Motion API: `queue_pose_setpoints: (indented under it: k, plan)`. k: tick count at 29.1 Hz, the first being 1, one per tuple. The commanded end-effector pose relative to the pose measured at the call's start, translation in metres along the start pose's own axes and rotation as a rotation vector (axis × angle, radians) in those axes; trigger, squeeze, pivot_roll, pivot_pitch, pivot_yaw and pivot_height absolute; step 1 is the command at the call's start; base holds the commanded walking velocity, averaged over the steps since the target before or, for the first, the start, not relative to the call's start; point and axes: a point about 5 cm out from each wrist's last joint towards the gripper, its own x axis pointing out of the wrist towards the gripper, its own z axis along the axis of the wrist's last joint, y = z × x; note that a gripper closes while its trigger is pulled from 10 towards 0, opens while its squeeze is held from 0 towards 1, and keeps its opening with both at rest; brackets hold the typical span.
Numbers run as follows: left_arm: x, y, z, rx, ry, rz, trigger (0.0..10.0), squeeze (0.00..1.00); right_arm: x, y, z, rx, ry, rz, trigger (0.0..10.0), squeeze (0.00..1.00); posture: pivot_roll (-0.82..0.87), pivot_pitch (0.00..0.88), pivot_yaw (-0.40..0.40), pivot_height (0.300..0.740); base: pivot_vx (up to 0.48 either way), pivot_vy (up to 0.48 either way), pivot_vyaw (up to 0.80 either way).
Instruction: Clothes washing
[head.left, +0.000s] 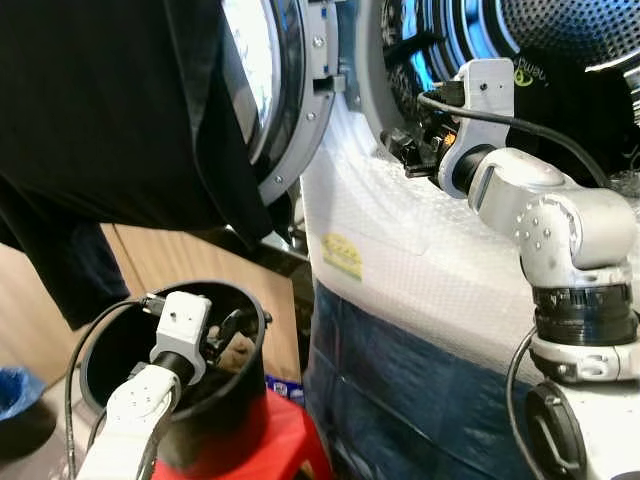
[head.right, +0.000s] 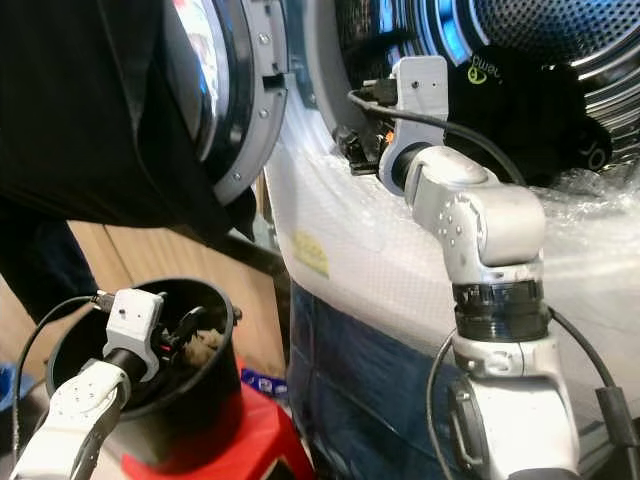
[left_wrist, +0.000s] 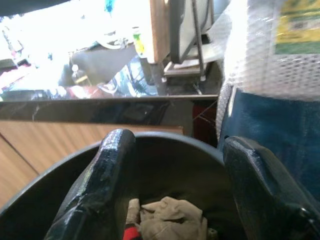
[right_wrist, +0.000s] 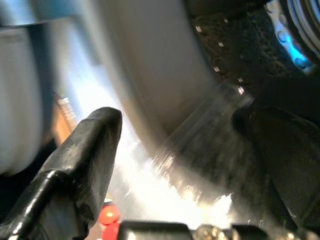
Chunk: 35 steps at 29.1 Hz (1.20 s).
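bucket (head.left: 235, 400) on stool (head.left: 285, 445), left of washer (head.left: 420, 260) | cloth (left_wrist: 170, 220), perhaps gloves, in bucket

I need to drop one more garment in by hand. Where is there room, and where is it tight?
The drum opening is partly free above the black garment inside; its left rim is crowded by the open right gripper. The black bucket on the red stool holds a beige cloth, with the open left gripper over it. The door is draped with black cloth.
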Motion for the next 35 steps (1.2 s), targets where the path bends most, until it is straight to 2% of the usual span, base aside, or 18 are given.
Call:
queue_pose_setpoints:
  k: [1,5,7,9,10,12,18,22,32,35]
  plan:
    - [-0.003,-0.002,-0.003,-0.004,0.012,-0.004,10.0,0.00,0.006,-0.004,0.011,0.007,-0.016,-0.018,10.0,0.00,0.14,0.000,0.100,0.740,0.000,0.000,0.00]
    - [-0.003,-0.004,-0.002,-0.009,0.009,-0.005,10.0,0.00,0.012,-0.017,0.020,0.038,-0.026,-0.087,10.0,0.00,0.14,0.000,0.099,0.740,0.000,0.000,0.00]
    - [-0.003,-0.006,-0.003,-0.012,0.009,-0.009,10.0,0.00,0.012,-0.025,0.038,0.051,-0.109,-0.129,10.0,0.00,0.14,0.000,0.095,0.740,0.000,0.000,0.00]
    - [-0.003,-0.007,-0.003,-0.014,0.007,-0.011,10.0,0.00,0.012,-0.029,0.046,0.076,-0.138,-0.143,10.0,0.00,0.14,0.000,0.094,0.740,0.000,0.000,0.00]
    - [-0.003,-0.007,-0.003,-0.014,0.007,-0.011,10.0,0.00,0.012,-0.029,0.046,0.076,-0.138,-0.143,10.0,0.00,0.14,0.000,0.094,0.740,0.000,0.000,0.00]
    - [-0.003,-0.008,-0.003,-0.018,0.007,-0.013,10.0,0.00,0.012,-0.040,0.062,0.059,-0.226,-0.201,10.0,0.00,0.14,0.000,0.087,0.740,0.000,0.000,0.00]
    - [-0.001,-0.010,-0.003,-0.023,0.006,-0.015,10.0,0.00,0.013,-0.056,0.067,0.024,-0.249,-0.324,10.0,0.00,0.14,0.000,0.076,0.740,0.000,0.000,0.00]
    - [-0.002,-0.009,-0.004,-0.046,0.009,-0.012,10.0,0.00,0.016,-0.058,0.067,0.057,-0.255,-0.328,10.0,0.00,0.15,0.000,0.071,0.740,0.000,0.000,0.00]
    - [-0.003,-0.011,-0.003,-0.063,0.010,-0.037,10.0,0.00,0.020,-0.056,0.067,0.037,-0.267,-0.323,10.0,0.00,0.14,0.000,0.073,0.740,0.000,0.000,0.00]
    - [-0.003,-0.012,-0.002,-0.057,0.008,-0.041,10.0,0.00,0.020,-0.057,0.067,0.035,-0.270,-0.328,10.0,0.00,0.14,0.000,0.074,0.740,0.293,0.000,0.00]
